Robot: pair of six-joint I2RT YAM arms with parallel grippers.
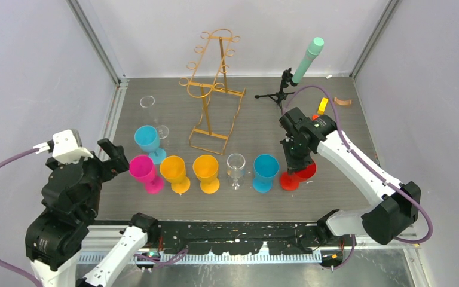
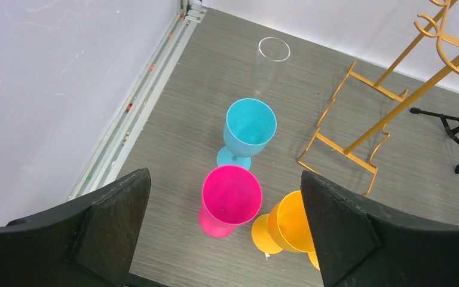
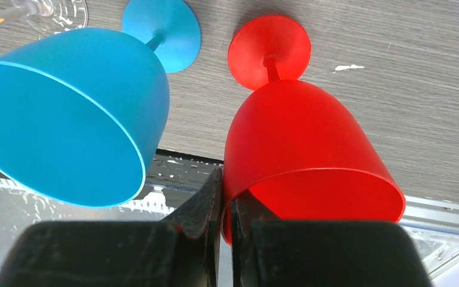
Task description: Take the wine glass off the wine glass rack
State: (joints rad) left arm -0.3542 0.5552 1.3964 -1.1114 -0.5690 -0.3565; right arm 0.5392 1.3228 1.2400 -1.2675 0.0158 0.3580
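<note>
The gold wire wine glass rack [image 1: 212, 89] stands at the back middle of the table with nothing hanging on its hooks; part of it shows in the left wrist view [image 2: 388, 89]. My right gripper [image 1: 297, 161] is shut on the rim of a red wine glass [image 3: 302, 143], one finger inside the bowl and one outside. The red glass [image 1: 296, 176] stands with its foot on the table at the right end of a row of glasses. My left gripper [image 1: 116, 158] is open and empty, above the pink glass [image 2: 230, 197] at the left.
The row holds pink [image 1: 144, 172], two orange [image 1: 174, 173] [image 1: 206, 172], a clear [image 1: 235, 167] and a blue glass [image 1: 265, 172]. Another blue glass [image 1: 148, 142] and a clear flute [image 1: 149, 106] stand behind at left. A black tripod with green tube [image 1: 293, 75] stands at back right.
</note>
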